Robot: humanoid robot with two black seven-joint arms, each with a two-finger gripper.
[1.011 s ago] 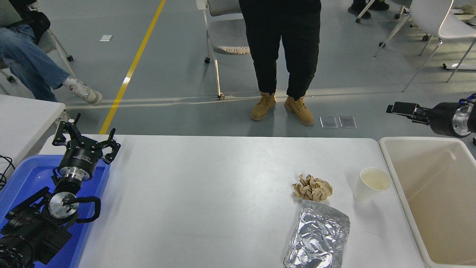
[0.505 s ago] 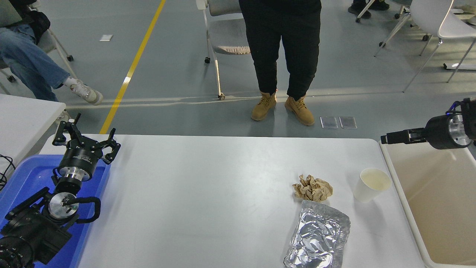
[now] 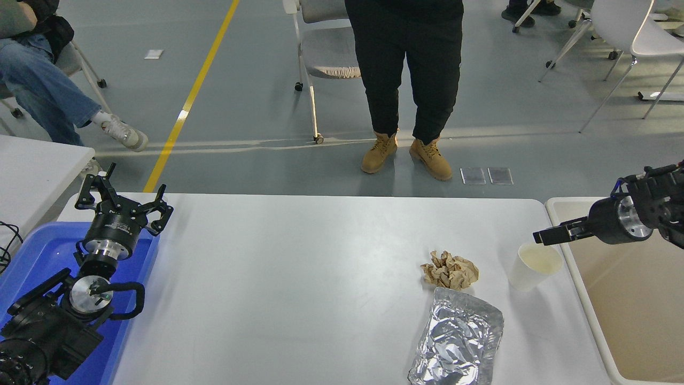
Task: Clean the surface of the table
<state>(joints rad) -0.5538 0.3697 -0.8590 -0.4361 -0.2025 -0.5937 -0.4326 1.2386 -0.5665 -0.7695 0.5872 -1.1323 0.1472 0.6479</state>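
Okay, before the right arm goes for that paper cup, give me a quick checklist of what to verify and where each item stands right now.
1. Paper cup upright on the table surface: ok.
2. Right claw lined up near the cup's rim: ok, it hangs just above the far right edge.
3. Right claw open wide enough for the cup: cannot tell, its fingers show edge-on.
4. Cup clear of neighbours: ok, crumpled brown paper and foil tray lie apart from it.
5. Beige tub free to receive it: ok as far as visible.
6. Left claw out of the way: ok, parked open over the blue bin.
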